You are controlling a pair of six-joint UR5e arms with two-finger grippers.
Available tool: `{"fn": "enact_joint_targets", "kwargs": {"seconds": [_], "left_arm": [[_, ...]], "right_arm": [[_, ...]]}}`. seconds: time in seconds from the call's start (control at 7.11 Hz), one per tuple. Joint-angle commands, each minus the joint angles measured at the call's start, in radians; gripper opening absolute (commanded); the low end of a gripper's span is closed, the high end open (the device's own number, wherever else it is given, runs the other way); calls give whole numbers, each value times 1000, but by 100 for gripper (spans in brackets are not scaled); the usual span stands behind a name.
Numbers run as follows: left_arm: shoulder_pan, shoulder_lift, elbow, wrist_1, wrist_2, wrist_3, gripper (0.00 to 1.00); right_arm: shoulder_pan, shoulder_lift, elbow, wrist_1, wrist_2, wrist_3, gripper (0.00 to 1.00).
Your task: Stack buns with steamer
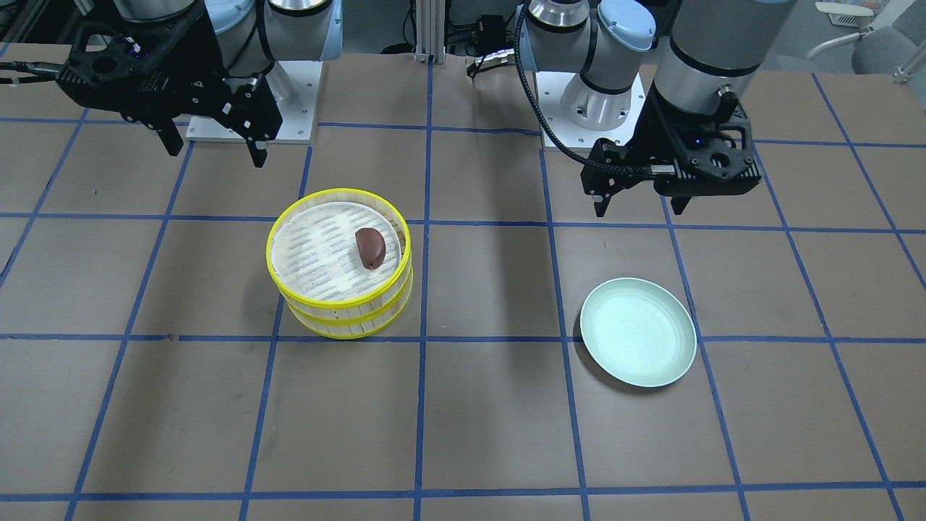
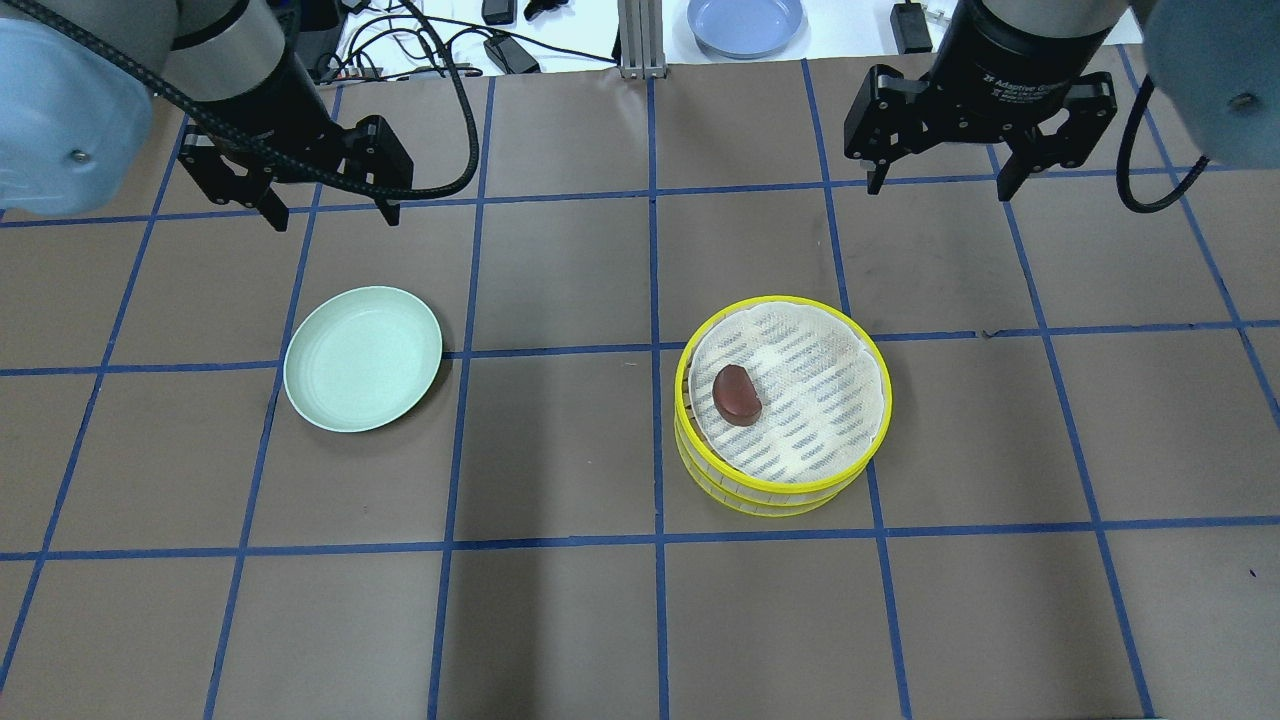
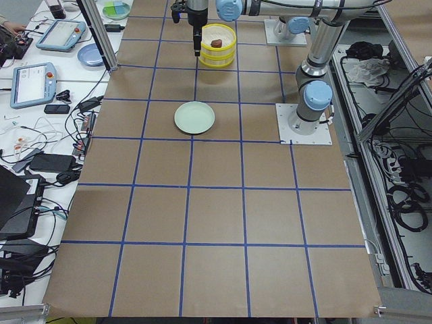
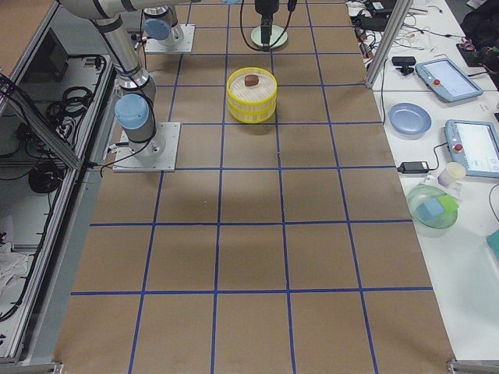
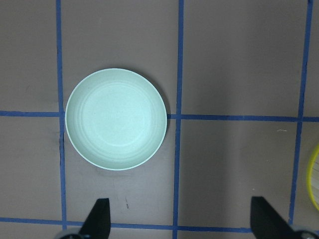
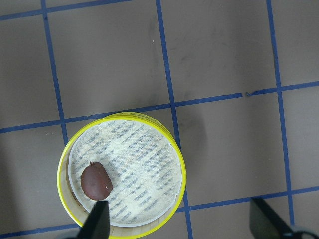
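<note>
A two-tier steamer with yellow rims stands on the table on my right side. The dark reddish-brown bun lies on the white liner of its top tier, and also shows in the front view and the right wrist view. The cream-white bun is out of view. My right gripper is open and empty, high above the table beyond the steamer. My left gripper is open and empty, above the table just beyond an empty pale green plate. The plate is left of centre in the left wrist view.
A blue plate and cables lie on the white bench past the table's far edge. The arm bases stand at the robot's side. Tablets and bowls sit on the side bench. Blue tape grid marks the brown table.
</note>
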Motion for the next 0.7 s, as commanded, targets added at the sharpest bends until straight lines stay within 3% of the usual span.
{"fn": "enact_joint_targets", "kwargs": {"seconds": [0.0,0.56], "left_arm": [[28,40,-7,-11,7,12,100],[28,105,-15,-55,-5,10,100]], "right_arm": [[0,0,1,1,-1,0,100],[0,0,6,1,4,0,100]]}}
